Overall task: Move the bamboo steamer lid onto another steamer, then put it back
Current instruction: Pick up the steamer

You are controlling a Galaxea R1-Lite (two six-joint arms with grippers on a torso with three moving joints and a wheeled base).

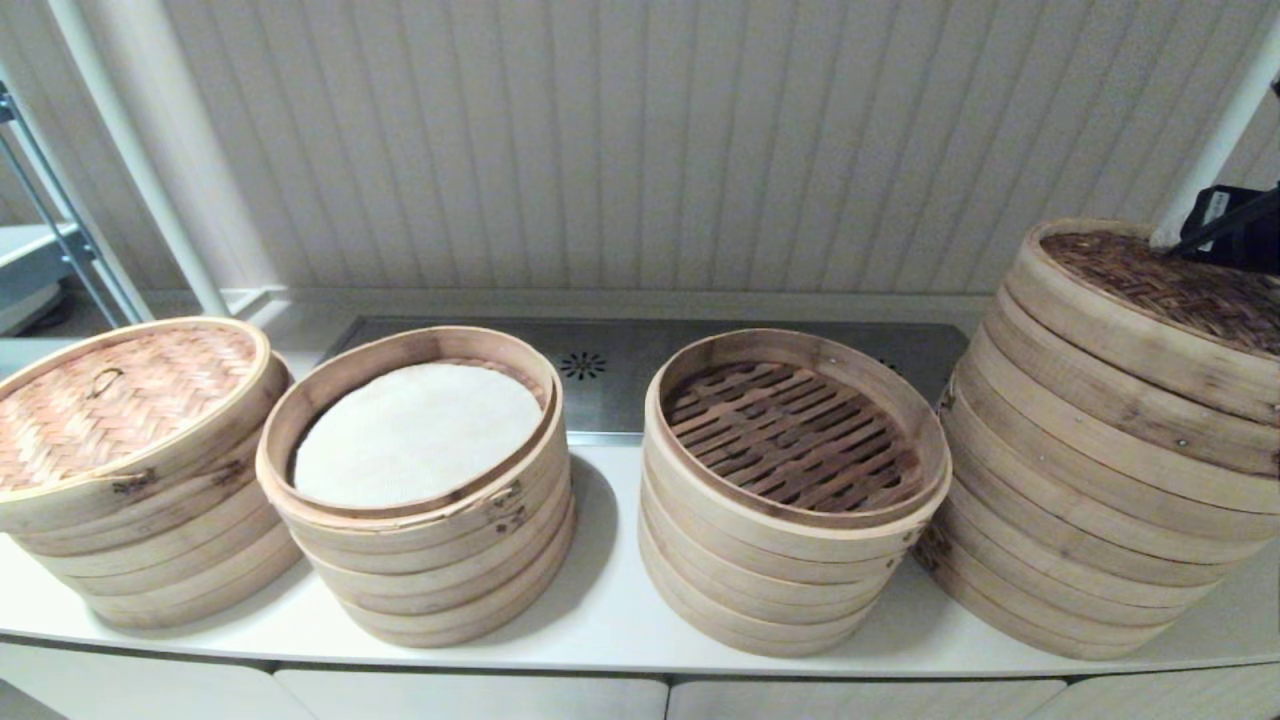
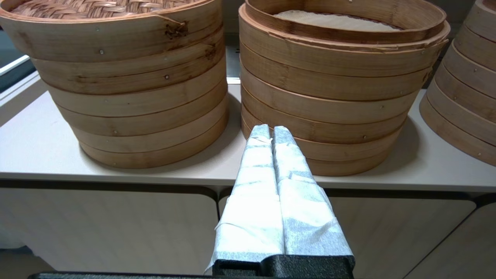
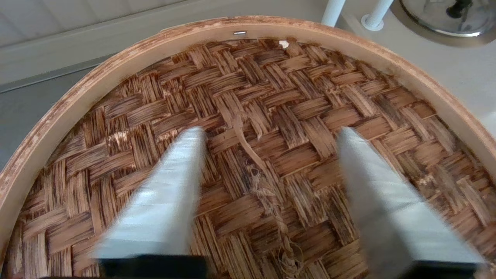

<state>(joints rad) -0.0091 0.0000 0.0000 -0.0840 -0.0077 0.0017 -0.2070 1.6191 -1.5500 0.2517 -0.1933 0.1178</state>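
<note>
The dark woven steamer lid (image 1: pixel 1180 285) sits on the tall stack at the far right. My right gripper (image 3: pixel 271 131) hangs open just above the lid (image 3: pixel 279 73), one finger on either side of its twine handle (image 3: pixel 252 159). Nothing is held. Only the black body of my right arm (image 1: pixel 1235 225) shows in the head view. A second, lighter lid (image 1: pixel 120 400) covers the far-left stack. My left gripper (image 2: pixel 271 130) is shut and empty, parked low in front of the counter edge between the two left stacks.
Two open stacks stand in the middle: one lined with white cloth (image 1: pixel 415 430), one showing bare slats (image 1: pixel 790 430). All the stacks sit close together on a white counter (image 1: pixel 600 610). A metal drain panel (image 1: pixel 600 370) lies behind them, and white posts (image 1: pixel 1215 130) rise at the back.
</note>
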